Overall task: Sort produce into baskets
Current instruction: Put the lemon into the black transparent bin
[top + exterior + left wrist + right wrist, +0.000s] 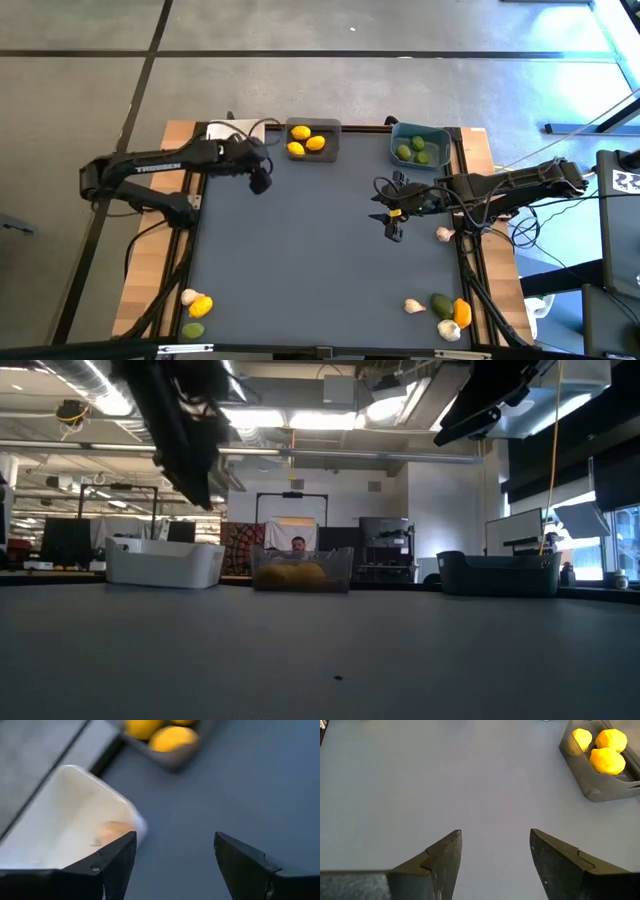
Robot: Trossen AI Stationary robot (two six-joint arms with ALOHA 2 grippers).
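Note:
My left gripper [260,181] is open and empty, raised above the table just in front of the white basket [228,131]. In the left wrist view [175,840] its fingers frame the basket's corner [75,815], where something tan [112,832] lies inside. The dark grey basket [313,141] holds yellow lemons [606,759]. The teal basket [420,146] holds green limes [412,150]. My right gripper [391,212] is open and empty over the bare mat [495,832], left of a loose garlic bulb [443,234].
Loose produce lies at the near right corner: two garlic bulbs [414,306], a lime [441,303] and an orange-coloured fruit [462,312]. At the near left corner lie a garlic bulb [188,296], a lemon [201,306] and a lime [193,330]. The three baskets stand along the far edge.

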